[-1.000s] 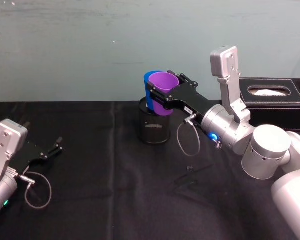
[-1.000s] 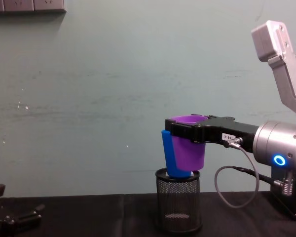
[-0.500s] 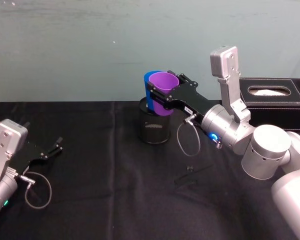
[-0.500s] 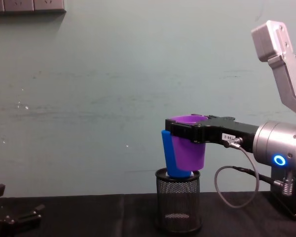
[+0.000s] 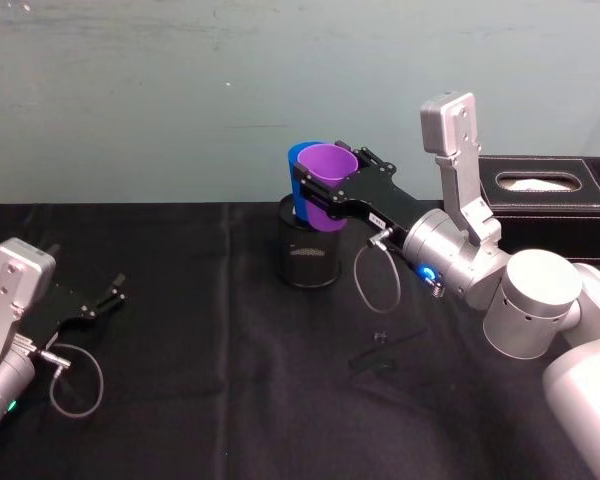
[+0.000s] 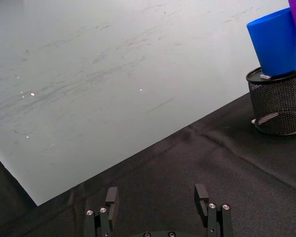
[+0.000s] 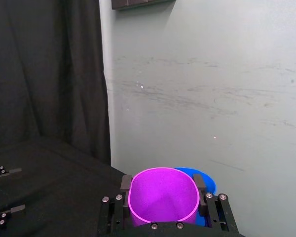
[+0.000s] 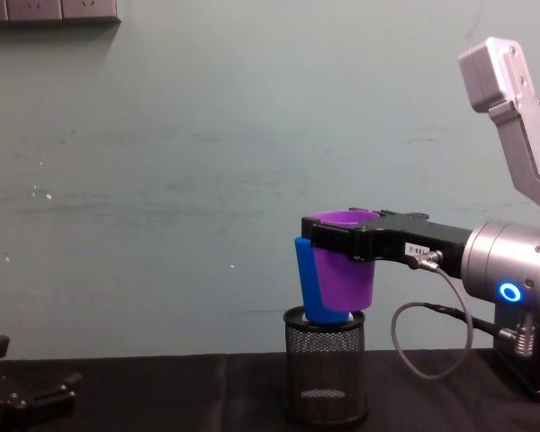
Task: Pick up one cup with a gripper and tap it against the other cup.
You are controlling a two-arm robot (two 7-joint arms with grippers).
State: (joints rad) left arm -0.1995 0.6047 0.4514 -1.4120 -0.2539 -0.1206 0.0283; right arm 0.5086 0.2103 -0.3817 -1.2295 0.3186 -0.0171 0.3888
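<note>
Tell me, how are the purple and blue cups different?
The purple cup is held up by the right gripper; the blue cup stands on the black mesh holder. The purple cup is nearer the robot, the blue cup behind it. Both are upright, smooth, tapered, handle-free.

Black-clothed table (image 5: 230,400) with a mesh pen holder (image 5: 308,258) and a black tissue box (image 5: 560,205)
</note>
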